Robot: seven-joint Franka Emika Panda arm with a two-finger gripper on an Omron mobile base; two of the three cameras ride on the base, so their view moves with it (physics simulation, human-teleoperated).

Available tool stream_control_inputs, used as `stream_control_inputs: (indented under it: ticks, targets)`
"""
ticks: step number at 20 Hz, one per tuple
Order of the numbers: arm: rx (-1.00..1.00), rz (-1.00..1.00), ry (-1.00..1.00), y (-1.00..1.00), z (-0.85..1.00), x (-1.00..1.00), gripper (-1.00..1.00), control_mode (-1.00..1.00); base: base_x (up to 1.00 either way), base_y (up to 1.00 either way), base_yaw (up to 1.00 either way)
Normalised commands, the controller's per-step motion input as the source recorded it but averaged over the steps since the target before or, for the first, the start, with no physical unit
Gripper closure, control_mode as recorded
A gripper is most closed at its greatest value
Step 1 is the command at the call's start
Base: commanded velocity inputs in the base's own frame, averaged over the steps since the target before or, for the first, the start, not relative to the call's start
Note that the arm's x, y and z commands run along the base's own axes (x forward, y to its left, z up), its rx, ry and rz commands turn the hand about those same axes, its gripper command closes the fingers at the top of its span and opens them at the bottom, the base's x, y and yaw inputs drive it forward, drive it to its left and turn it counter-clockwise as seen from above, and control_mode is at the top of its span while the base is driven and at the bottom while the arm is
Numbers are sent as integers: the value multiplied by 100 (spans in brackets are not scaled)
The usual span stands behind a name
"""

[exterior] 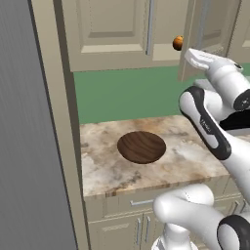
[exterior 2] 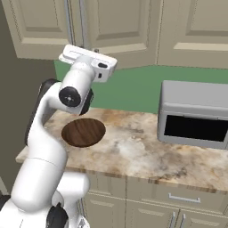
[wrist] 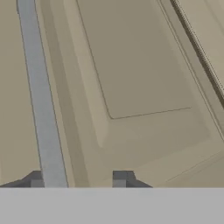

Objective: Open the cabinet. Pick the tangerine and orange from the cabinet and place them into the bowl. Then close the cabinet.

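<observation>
**Right cabinet door ajar, handle near the fingertips**

Up on the wall: the cabinet (exterior: pixel 117 29), stiff hinged doors, right one swung partly out. Below, marble tabletop (exterior 2: pixel 133 147) carrying the wooden bowl (exterior: pixel 141 146), heavy-looking, unlikely to slide. Silver bar handle (wrist: pixel 41 100): rigid, smooth, probably slippery; best taken mid-length. End effector (wrist: pixel 78 178) partly spread, handle just beside one fingertip, a firm pinch impossible to confirm. At the opening, one round orange fruit (exterior: pixel 178 43): light, firm, prone to rolling.
</observation>
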Motion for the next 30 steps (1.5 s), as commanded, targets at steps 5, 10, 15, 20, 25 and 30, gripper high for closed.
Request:
stream_control_inputs:
  ticks: [5, 10, 15, 20, 25, 30]
  targets:
    - [10, 3, 0, -60, 0, -12, -100, -100, 0, 0, 0]
    - [3, -5, -10, -49, 0, -100, -100, -100, 0, 0, 0]
    - [-2, -8, -4, -6, -3, -99, -100, -100, 0, 0, 0]
    - [-27, -3, 4, 86, -20, -46, -100, -100, 0, 0, 0]
    - [-37, -5, 13, 100, -12, -12, -100, -100, 0, 0, 0]
    - [-24, -47, 3, 71, 0, 0, -100, -100, 0, 0, 0]
